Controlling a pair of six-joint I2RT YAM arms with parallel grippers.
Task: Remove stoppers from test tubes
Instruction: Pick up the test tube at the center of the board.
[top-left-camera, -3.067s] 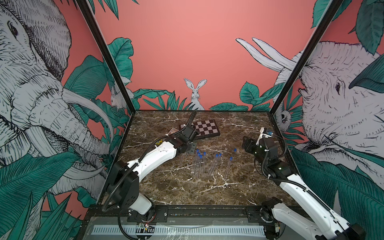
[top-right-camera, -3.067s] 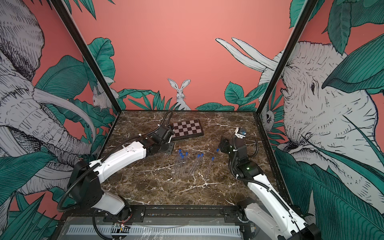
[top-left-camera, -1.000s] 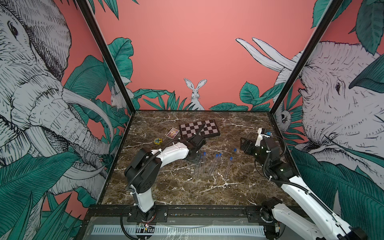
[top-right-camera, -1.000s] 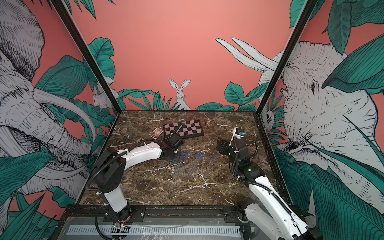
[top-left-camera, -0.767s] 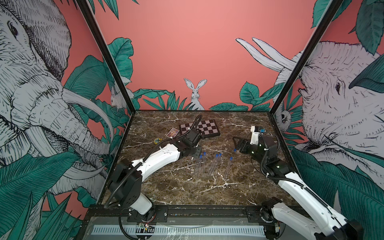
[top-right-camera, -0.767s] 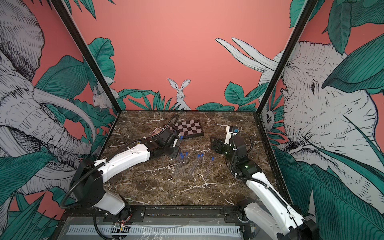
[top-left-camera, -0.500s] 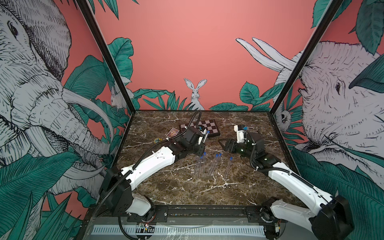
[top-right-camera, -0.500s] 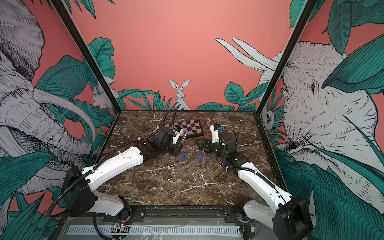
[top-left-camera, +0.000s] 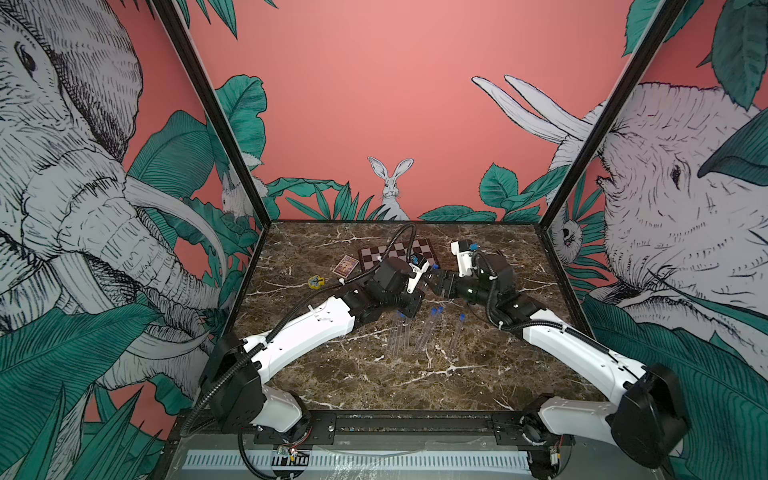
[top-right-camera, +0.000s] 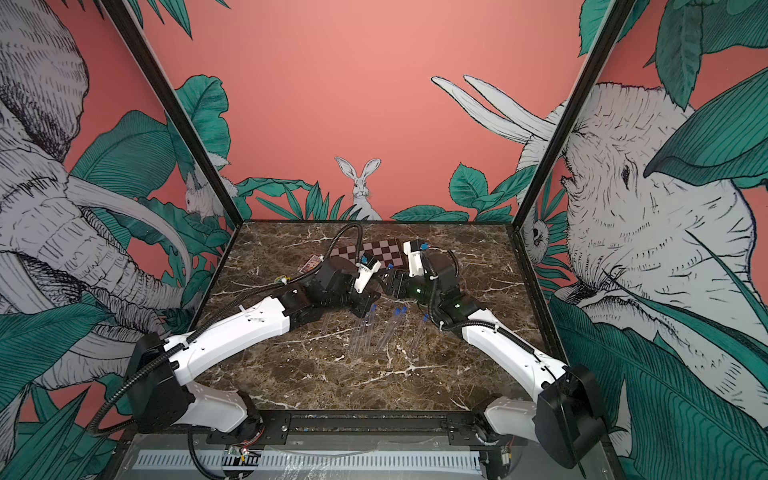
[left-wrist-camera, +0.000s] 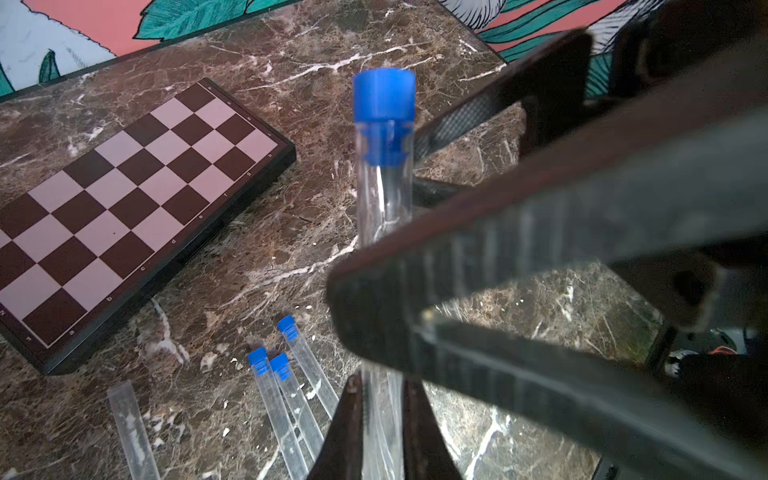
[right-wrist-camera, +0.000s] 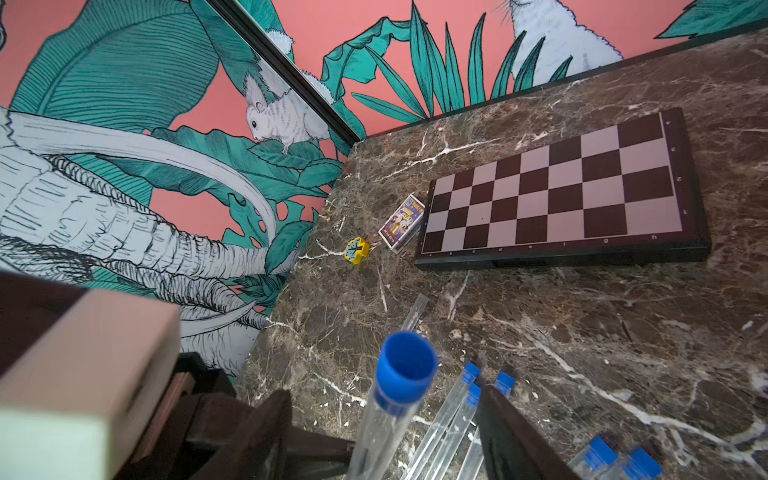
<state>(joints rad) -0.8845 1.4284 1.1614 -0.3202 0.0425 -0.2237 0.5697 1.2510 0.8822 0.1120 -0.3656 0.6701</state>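
Stoppers cap the test tubes that lie flat near the middle of the marble table, blue ends toward 12 o'clock. I count at least four capped there in both top views. A bare tube lies on their 9 o'clock side.

Just past them toward 12 o'clock, my left gripper is clamped tight on the held tube. It grips low on the barrel and holds the tube clear of the table. The blue stopper on that tube is fully seated. My right gripper faces it with jaws parted, one on each side of the cap. I see a gap on both sides, so it has hold of nothing.

Farther out, the chessboard lies at 12 o'clock, the card at 11 and the yellow toy at 10. All are well clear.

- **Bad bite:** if the right jaws close too low, they will pinch the tube's rim instead of the stopper.
- **Slip:** the left grip sits far from the cap on slick, clear wall. A hard pull could drag the tube through the jaws or lever it sideways.
- **Skewed pull:** an off-axis tug could jam the stopper or crack the tube.
- **Dropped cap:** a cap that pops free could fall among the loose tubes below and scatter them.
- **Collision:** the two wrists are very close, so a small overshoot would knock the fingers together.
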